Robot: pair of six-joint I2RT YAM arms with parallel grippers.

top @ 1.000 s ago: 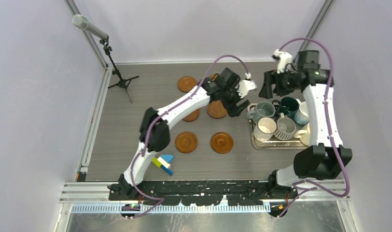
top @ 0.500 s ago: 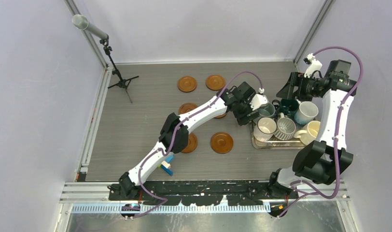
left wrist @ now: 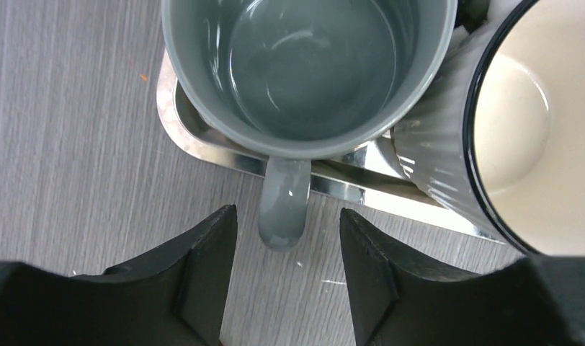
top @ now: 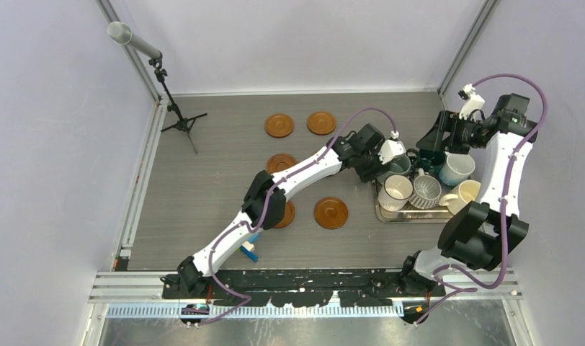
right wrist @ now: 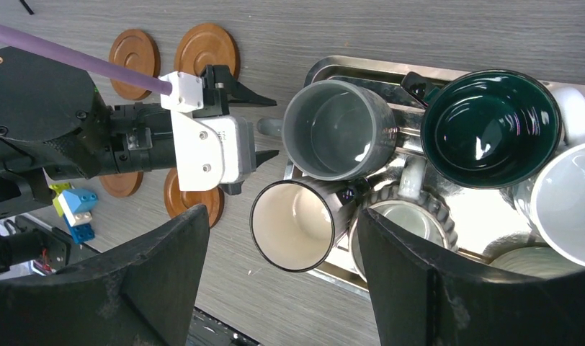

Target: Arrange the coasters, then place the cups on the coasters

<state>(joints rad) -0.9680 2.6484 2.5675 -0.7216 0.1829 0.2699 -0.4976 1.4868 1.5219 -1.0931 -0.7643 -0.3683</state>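
Note:
Several cups stand crowded in the steel tray (top: 412,215). The pale grey-blue cup (left wrist: 304,65) is at the tray's far-left corner, and its handle (left wrist: 284,209) sticks out over the table. My left gripper (left wrist: 288,238) straddles that handle, open, with a gap on each side. The dark green cup (right wrist: 491,126), a white cup (right wrist: 563,202), a ribbed cup (right wrist: 398,231) and a black-rimmed cream cup (right wrist: 297,223) sit beside it. My right gripper (top: 428,140) hovers open above the tray's far side. Coasters (top: 279,125) (top: 321,122) (top: 281,161) (top: 331,213) lie on the table; my left arm covers part of another coaster (top: 284,213).
A microphone tripod (top: 176,115) stands at the far left corner. Small coloured blocks (top: 250,249) lie near the left arm's base. My left arm stretches diagonally across the table's middle. White walls close in the left, far and right sides.
My left arm has reached right from the coasters to the tray, and its jaws have narrowed around the grey-blue cup's handle. My right arm has swung back toward the right wall.

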